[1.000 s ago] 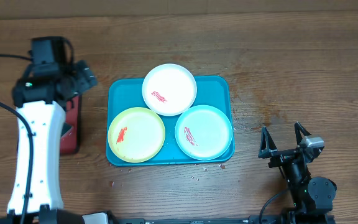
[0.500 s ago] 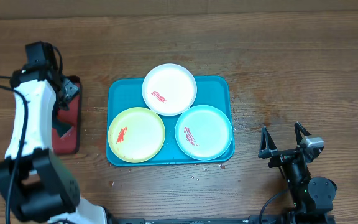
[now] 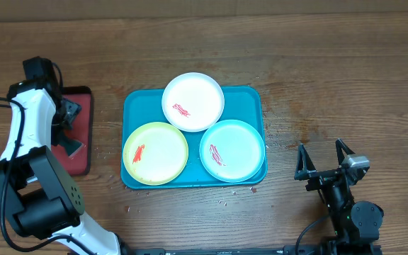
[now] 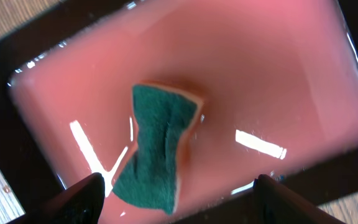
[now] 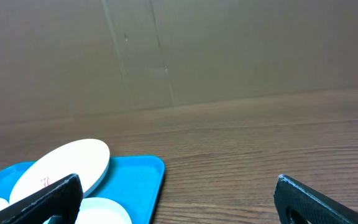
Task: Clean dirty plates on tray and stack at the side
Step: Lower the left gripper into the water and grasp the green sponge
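Black and wide open, the left end effector (image 4: 178,190) holds nothing and hangs right over the green sponge (image 4: 161,149). The sponge lies between the two fingers. Its long way does not run from finger to finger, so they could squeeze its narrow width. It sits alone in the pink-red tray (image 3: 85,120), just left of the teal tray (image 3: 137,103), which holds all three dirty plates (image 3: 193,101). The right end effector (image 3: 322,159), open and empty too, is right of the teal tray above the wooden surface (image 3: 331,64).
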